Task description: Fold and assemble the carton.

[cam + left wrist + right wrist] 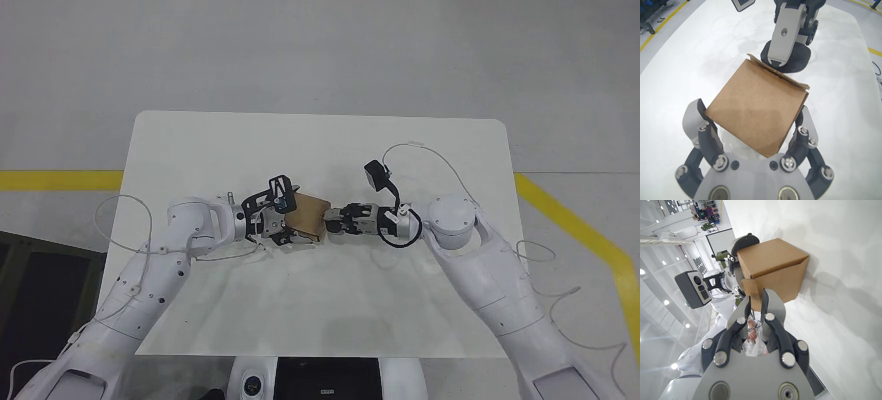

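- White table (200,150) on a grey floor (300,50), with yellow tape lines (60,180) running past either side of it
- We find the carton (305,218), plain brown cardboard already squared into a small box, near the middle of the table and directly between the two arms
- From the right wrist view, it is held up clear of the table top
- Left gripper (751,105): spread wide, with the carton seated between its fingers (701,110)
- Both dark pads bear on opposite side walls near the carton's closer corners, so we log this as a firm hold on the body of the box
- Right gripper (756,295): drawn in to a slim gap
- It meets the carton from the side facing away from the left gripper, at the flap (780,74) whose raw corrugated edge stands a little proud of the top panel
- From the left wrist view, we see the flap edge close to the metal-backed finger and the textured pad behind it, but the fingers are still apart, so we record no pinch on that flap yet
- Side panel facing the right wrist is folded in, with its slanted seam showing
- Thin white cable (440,160) loops over the table beyond the right arm, well apart from the carton
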Action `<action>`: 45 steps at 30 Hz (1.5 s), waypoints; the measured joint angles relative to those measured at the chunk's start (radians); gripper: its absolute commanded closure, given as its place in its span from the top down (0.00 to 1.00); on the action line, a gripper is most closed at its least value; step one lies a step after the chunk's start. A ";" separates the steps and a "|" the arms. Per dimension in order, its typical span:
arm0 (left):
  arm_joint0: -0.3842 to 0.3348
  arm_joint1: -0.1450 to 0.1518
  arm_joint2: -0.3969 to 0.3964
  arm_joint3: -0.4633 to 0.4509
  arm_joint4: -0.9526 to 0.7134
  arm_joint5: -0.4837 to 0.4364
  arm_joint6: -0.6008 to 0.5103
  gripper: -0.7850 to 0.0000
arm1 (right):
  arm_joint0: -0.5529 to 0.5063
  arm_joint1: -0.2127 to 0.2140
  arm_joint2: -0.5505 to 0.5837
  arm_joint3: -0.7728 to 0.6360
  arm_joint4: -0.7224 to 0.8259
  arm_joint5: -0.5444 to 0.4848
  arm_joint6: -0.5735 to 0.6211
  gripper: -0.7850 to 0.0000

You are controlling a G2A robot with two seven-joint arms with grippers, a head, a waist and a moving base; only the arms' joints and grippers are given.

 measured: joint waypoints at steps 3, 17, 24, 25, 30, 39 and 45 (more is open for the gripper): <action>0.001 0.000 0.000 -0.001 0.001 0.000 -0.001 1.00 | 0.003 0.001 -0.005 0.001 -0.016 0.012 -0.003 0.14; 0.004 -0.001 -0.003 -0.003 0.006 -0.001 0.002 1.00 | -0.008 0.011 0.006 -0.028 -0.051 0.040 -0.003 0.15; 0.004 -0.001 -0.004 -0.003 0.007 -0.001 0.002 1.00 | -0.019 0.019 0.014 -0.046 -0.080 0.061 0.001 0.16; 0.005 -0.001 -0.003 -0.004 0.007 -0.001 0.002 1.00 | -0.020 0.019 0.014 -0.049 -0.081 0.062 0.003 0.16; 0.005 -0.002 -0.003 -0.008 0.010 -0.001 0.001 1.00 | -0.015 0.020 0.004 -0.047 -0.094 0.073 0.005 0.16; 0.009 -0.002 -0.005 -0.014 0.013 0.001 0.001 1.00 | 0.007 0.018 -0.019 -0.043 -0.117 0.093 0.010 0.15; 0.010 -0.002 -0.006 -0.015 0.012 -0.001 0.000 1.00 | 0.017 0.016 -0.030 -0.050 -0.118 0.091 0.011 0.13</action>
